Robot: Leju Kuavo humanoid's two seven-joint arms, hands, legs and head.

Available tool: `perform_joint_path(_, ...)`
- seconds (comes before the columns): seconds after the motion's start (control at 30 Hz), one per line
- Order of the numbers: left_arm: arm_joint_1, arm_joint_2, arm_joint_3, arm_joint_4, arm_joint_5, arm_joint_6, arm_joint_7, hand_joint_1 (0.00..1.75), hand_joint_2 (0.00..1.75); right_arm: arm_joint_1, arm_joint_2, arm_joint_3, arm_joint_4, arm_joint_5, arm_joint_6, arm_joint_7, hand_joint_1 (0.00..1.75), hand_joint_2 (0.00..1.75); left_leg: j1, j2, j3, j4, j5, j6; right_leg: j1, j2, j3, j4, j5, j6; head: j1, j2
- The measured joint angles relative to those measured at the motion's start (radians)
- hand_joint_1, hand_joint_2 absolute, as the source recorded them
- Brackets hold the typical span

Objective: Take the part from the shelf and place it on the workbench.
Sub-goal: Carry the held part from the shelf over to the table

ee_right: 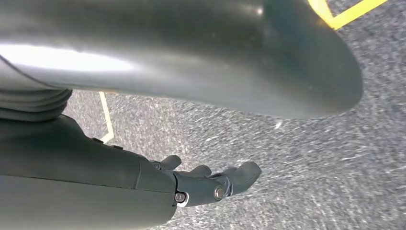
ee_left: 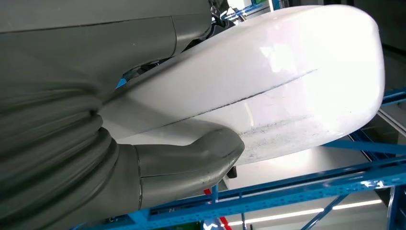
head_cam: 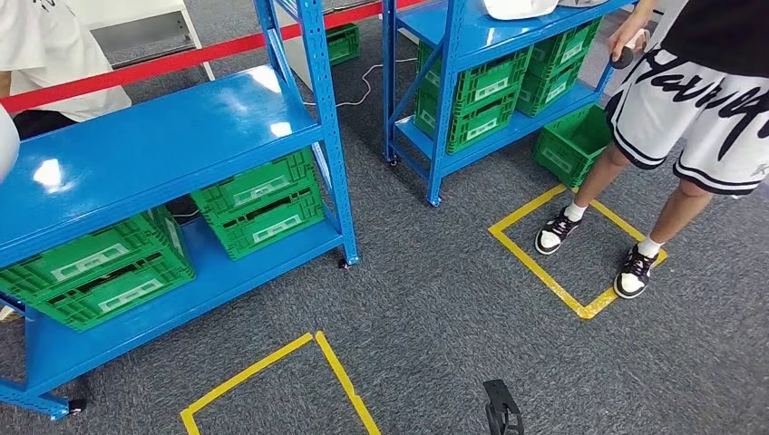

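Observation:
My left hand (ee_left: 186, 165) grips a large, smooth white part (ee_left: 287, 81) with a dark scuff line across it. Its grey thumb presses on the part's rim, and the part hides the fingers. A sliver of that white part (head_cam: 4, 140) pokes in at the left edge of the head view, above the near blue shelf (head_cam: 154, 136). My right hand (ee_right: 210, 184) hangs over the grey carpet with its dark fingers loosely extended and nothing in them. Its tip (head_cam: 501, 410) appears low in the head view.
Two blue racks hold green crates (head_cam: 258, 204) on their lower levels. Another white part (head_cam: 519, 7) lies on top of the far rack (head_cam: 481, 41). A person in white shorts (head_cam: 698, 109) stands in a yellow floor square (head_cam: 544, 272). A second yellow square (head_cam: 272, 381) lies near me.

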Motion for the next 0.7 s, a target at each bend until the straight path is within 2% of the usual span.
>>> perform_joint_path(0.03, -0.001, -0.002, -0.002, 0.003, -0.003, -0.001, 0.001, 1.75, 1.75, 0.000, 0.000, 0.000, 0.000, -0.002, 0.000, 0.000, 0.00, 0.00, 0.004, 0.000, -0.011, 0.064, -0.046, -0.006, -0.001, 0.000, -0.014, 0.000, 0.012, 0.000, 0.000, 0.000)
perform_joint_path(0.07, -0.001, -0.005, -0.005, 0.007, -0.006, -0.002, 0.001, 1.75, 1.75, 0.001, 0.000, 0.000, 0.000, -0.005, -0.001, 0.000, 0.00, 0.00, 0.008, 0.000, -0.016, 0.120, -0.070, -0.012, -0.002, -0.001, -0.028, 0.001, 0.023, 0.001, 0.000, 0.000)
perform_joint_path(0.1, -0.003, -0.009, -0.008, 0.012, -0.010, -0.003, 0.001, 1.75, 1.75, 0.001, 0.000, 0.000, 0.000, -0.007, -0.001, -0.001, 0.00, 0.00, 0.011, 0.000, -0.010, 0.153, -0.071, -0.016, -0.004, -0.001, -0.044, 0.001, 0.035, 0.004, 0.000, 0.000)
perform_joint_path(0.13, -0.005, -0.015, -0.011, 0.017, -0.013, -0.003, 0.002, 1.75, 1.75, 0.001, 0.000, -0.001, 0.000, -0.009, 0.000, -0.002, 0.00, 0.00, 0.014, 0.000, 0.011, 0.156, -0.053, -0.021, -0.007, -0.002, -0.060, 0.003, 0.048, 0.008, 0.000, 0.000)
perform_joint_path(0.17, -0.008, -0.020, -0.015, 0.021, -0.016, -0.003, 0.002, 1.75, 1.75, 0.001, 0.000, -0.001, 0.000, -0.010, 0.000, -0.003, 0.00, 0.00, 0.018, 0.000, 0.049, 0.125, -0.027, -0.025, -0.011, -0.003, -0.076, 0.005, 0.059, 0.014, 0.000, 0.000)
perform_joint_path(0.2, -0.012, -0.026, -0.017, 0.024, -0.017, -0.004, 0.002, 1.75, 1.75, 0.000, 0.000, -0.001, 0.000, -0.011, 0.000, -0.004, 0.00, 0.00, 0.023, 0.000, 0.099, 0.065, -0.015, -0.030, -0.015, -0.003, -0.090, 0.008, 0.070, 0.021, 0.000, 0.000)
perform_joint_path(0.23, -0.017, -0.031, -0.020, 0.025, -0.018, -0.004, 0.002, 1.75, 1.75, 0.001, -0.001, -0.001, 0.000, -0.011, 0.001, -0.005, 0.00, 0.00, 0.023, -0.001, 0.154, -0.007, -0.020, -0.033, -0.017, -0.003, -0.102, 0.012, 0.080, 0.028, 0.000, 0.000)
perform_joint_path(0.27, -0.021, -0.035, -0.023, 0.026, -0.019, -0.003, 0.002, 1.75, 1.75, 0.001, -0.002, -0.001, 0.000, -0.011, 0.002, -0.007, 0.00, 0.00, 0.022, -0.003, 0.194, -0.065, -0.031, -0.029, -0.017, -0.003, -0.108, 0.013, 0.090, 0.036, 0.001, 0.000)
perform_joint_path(0.3, -0.024, -0.038, -0.025, 0.027, -0.019, -0.003, 0.002, 1.75, 1.75, 0.002, -0.002, -0.002, -0.001, -0.011, 0.004, -0.008, 0.00, 0.00, 0.020, -0.005, 0.216, -0.103, -0.047, -0.022, -0.016, -0.002, -0.112, 0.012, 0.100, 0.044, 0.002, 0.000)
perform_joint_path(0.33, -0.026, -0.041, -0.026, 0.029, -0.020, -0.003, 0.002, 1.75, 1.75, 0.003, -0.003, -0.002, -0.001, -0.011, 0.006, -0.009, 0.00, 0.00, 0.016, -0.006, 0.221, -0.116, -0.050, -0.011, -0.016, -0.001, -0.114, 0.009, 0.110, 0.050, 0.004, 0.000)
perform_joint_path(0.37, -0.026, -0.043, -0.027, 0.031, -0.020, -0.002, 0.002, 1.75, 1.75, 0.005, -0.002, -0.002, -0.001, -0.011, 0.007, -0.009, 0.00, 0.00, 0.015, -0.006, 0.211, -0.114, -0.043, 0.002, -0.016, 0.000, -0.115, 0.004, 0.120, 0.057, 0.004, 0.000)
perform_joint_path(0.4, -0.027, -0.046, -0.029, 0.032, -0.021, -0.002, 0.003, 1.75, 1.75, 0.006, -0.002, -0.002, 0.000, -0.011, 0.009, -0.009, 0.00, 0.00, 0.015, -0.005, 0.203, -0.114, -0.035, 0.013, -0.018, 0.002, -0.120, 0.005, 0.117, 0.063, 0.003, 0.000)
perform_joint_path(0.43, -0.027, -0.049, -0.031, 0.033, -0.023, -0.002, 0.004, 1.75, 1.75, 0.008, -0.002, -0.002, 0.000, -0.011, 0.009, -0.009, 0.00, 0.00, 0.015, -0.003, 0.193, -0.114, -0.024, 0.024, -0.019, 0.003, -0.129, 0.019, 0.096, 0.068, 0.004, 0.000)
perform_joint_path(0.47, -0.028, -0.051, -0.032, 0.033, -0.024, -0.002, 0.006, 1.75, 1.75, 0.009, -0.002, -0.003, 0.000, -0.011, 0.009, -0.009, 0.00, 0.00, 0.016, -0.002, 0.182, -0.114, -0.011, 0.034, -0.019, 0.003, -0.143, 0.055, 0.055, 0.071, 0.004, 0.000)
perform_joint_path(0.53, -0.028, -0.053, -0.034, 0.032, -0.026, -0.002, 0.009, 1.75, 1.75, 0.009, -0.002, -0.003, 0.000, -0.011, 0.010, -0.010, 0.00, 0.00, 0.013, -0.001, 0.156, -0.112, 0.012, 0.045, -0.016, 0.003, -0.175, 0.176, -0.050, 0.073, 0.006, 0.000)
perform_joint_path(0.57, -0.028, -0.053, -0.035, 0.032, -0.026, -0.002, 0.011, 1.75, 1.75, 0.008, -0.002, -0.003, 0.000, -0.011, 0.010, -0.010, 0.00, 0.00, 0.011, -0.001, 0.145, -0.111, 0.020, 0.047, -0.014, 0.003, -0.188, 0.235, -0.085, 0.073, 0.007, 0.000)
perform_joint_path(0.6, -0.028, -0.053, -0.035, 0.032, -0.026, -0.002, 0.012, 1.75, 1.75, 0.008, -0.003, -0.003, 0.000, -0.010, 0.010, -0.010, 0.00, 0.00, 0.009, -0.001, 0.134, -0.110, 0.029, 0.049, -0.012, 0.003, -0.194, 0.282, -0.101, 0.072, 0.007, 0.000)
perform_joint_path(0.63, -0.027, -0.053, -0.035, 0.032, -0.026, -0.002, 0.013, 1.75, 1.75, 0.008, -0.002, -0.003, 0.000, -0.009, 0.010, -0.010, 0.00, 0.00, 0.007, -0.001, 0.121, -0.108, 0.037, 0.049, -0.010, 0.003, -0.189, 0.305, -0.097, 0.070, 0.007, 0.000)
perform_joint_path(0.67, -0.027, -0.053, -0.036, 0.032, -0.026, -0.002, 0.014, 1.75, 1.75, 0.008, -0.002, -0.003, 0.000, -0.008, 0.010, -0.010, 0.00, 0.00, 0.004, -0.002, 0.108, -0.106, 0.045, 0.050, -0.007, 0.004, -0.171, 0.304, -0.080, 0.065, 0.007, 0.000)
perform_joint_path(0.7, -0.027, -0.053, -0.036, 0.031, -0.026, -0.002, 0.015, 1.75, 1.75, 0.007, -0.002, -0.003, 0.000, -0.007, 0.010, -0.010, 0.00, 0.00, 0.001, -0.003, 0.093, -0.103, 0.055, 0.049, -0.003, 0.004, -0.138, 0.278, -0.056, 0.058, 0.007, 0.000)
